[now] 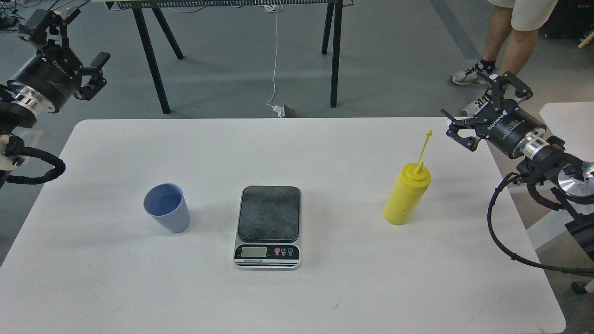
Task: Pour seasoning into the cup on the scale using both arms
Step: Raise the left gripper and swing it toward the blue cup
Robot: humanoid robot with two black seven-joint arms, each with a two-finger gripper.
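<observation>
The light-blue cup [167, 207] stands upright on the white table [325, 148], left of the scale [268, 226]. The scale's dark plate is bare. The yellow seasoning bottle [407, 194] stands upright right of the scale, its cap strap sticking up. My left gripper [69, 37] is open and empty, raised beyond the table's far left corner, far from the cup. My right gripper [482, 104] is open and empty, above the table's right edge, up and right of the bottle.
A black-legged stand [158, 60] is on the floor behind the table, with a white cable [276, 69] hanging to a plug. A person's legs [506, 41] are at the top right. A second white table [566, 120] sits at the right edge.
</observation>
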